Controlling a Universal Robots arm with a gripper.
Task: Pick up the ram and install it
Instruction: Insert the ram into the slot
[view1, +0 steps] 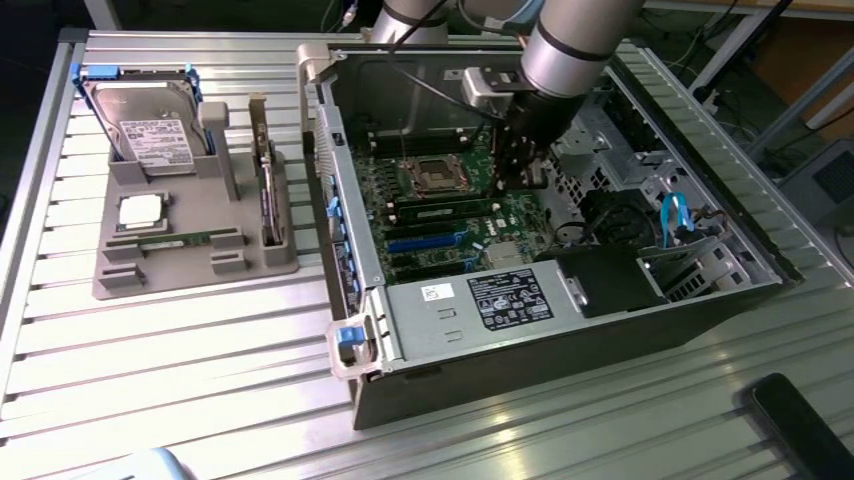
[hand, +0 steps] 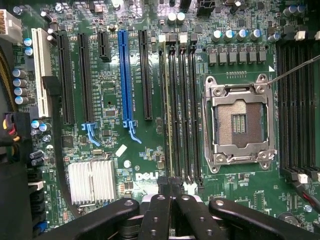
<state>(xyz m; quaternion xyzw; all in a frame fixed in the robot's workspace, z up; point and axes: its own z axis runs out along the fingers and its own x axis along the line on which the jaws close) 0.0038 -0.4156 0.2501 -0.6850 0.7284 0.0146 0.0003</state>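
On the exterior view's left, a grey tray (view1: 120, 280) sat on the slatted table (view1: 200, 350). It held a hard drive (view1: 154, 125) at its far end and a square silver processor chip (view1: 140, 212) below that. A spare ram stick (view1: 171, 241) lay flat across the tray's near part, so thin that its chips could not be made out. An expansion card (view1: 271, 195) stood on edge along the tray's right side, only its rim showing.

Further right, the open computer case (view1: 534, 340) lay on its side with the motherboard (view1: 454, 240) facing up. The empty processor socket (view1: 434, 177) was in plain view, clear of the arm. The ram (view1: 447, 208) stood seated in a memory slot just beside the socket. In the wrist view the ram (hand: 167, 115) appeared edge-on as a pale green line among the black slots, so its face was hidden.

The gripper (view1: 518, 175) hung inside the case above the board, the arm covering what lay behind it. In the wrist view the gripper (hand: 172, 186) had its fingers (hand: 161, 210) pressed together with nothing between them. The tips were over one end of the slot row; whether they touched the ram could not be told.

At the exterior view's right, a blue cable (view1: 671, 215) curved by the drive bay, and a dark object (view1: 801, 420) was cut off at the corner.
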